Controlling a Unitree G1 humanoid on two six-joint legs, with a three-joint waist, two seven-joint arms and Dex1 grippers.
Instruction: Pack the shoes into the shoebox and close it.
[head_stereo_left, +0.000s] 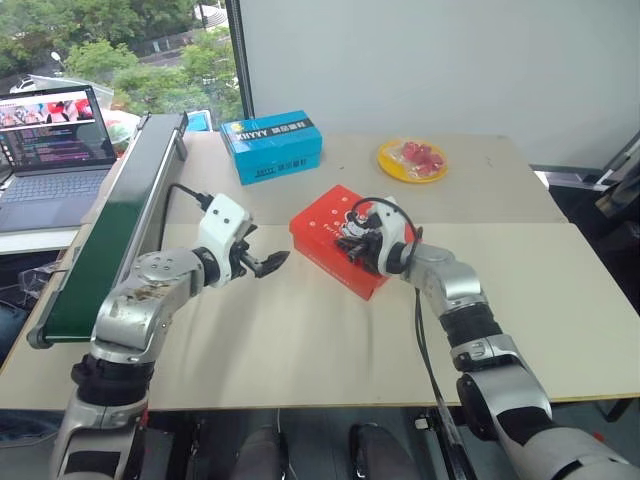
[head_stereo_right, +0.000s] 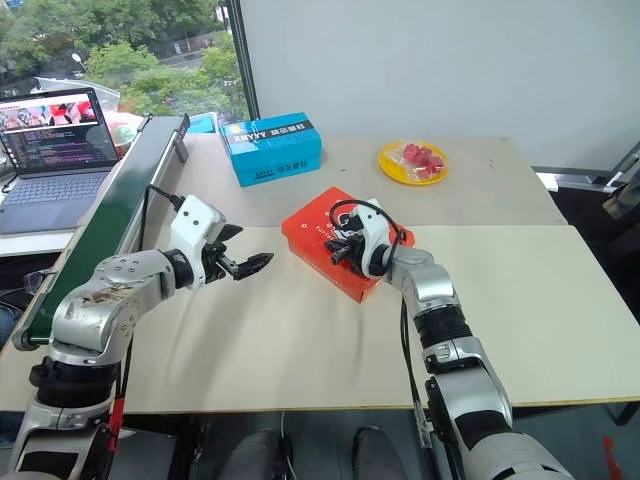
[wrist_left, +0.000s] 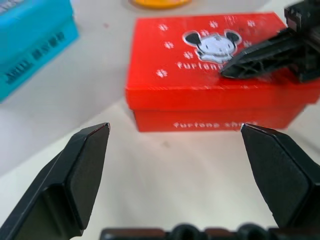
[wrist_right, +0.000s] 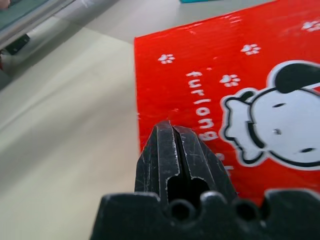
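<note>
Two grippers noted over cream tabletop (head_stereo_left: 300, 340). Orange-red cardboard shoebox (head_stereo_left: 325, 232) with cartoon mouse on lid found lying flat mid-table, lid down and apparently seated along the visible front edge. Shoes not visible; presumed inside, unconfirmed. Right gripper (wrist_right: 174, 131) seen with black fingers pressed together, nothing between them, tip over the lid near the mouse picture; contact with lid looks likely but cannot be confirmed. Left gripper (wrist_left: 175, 135) seen with fingers spread wide, empty, aimed at the box's long side, near it but apart.

Nearby, well clear: blue cardboard box with black lettering (head_stereo_left: 271, 145), yellow round plate (head_stereo_left: 411, 160) with red items, green conveyor belt (head_stereo_left: 110, 225) along the robot's left table edge.

Risks, as judged:
- Off-centre push by closed right fingers could skid or pivot the light box on the smooth top, no brace being applied from the left.
- Uneven press could leave the far lid edge proud, or dent the cardboard.
- Contents riding high could hold the lid up.
</note>
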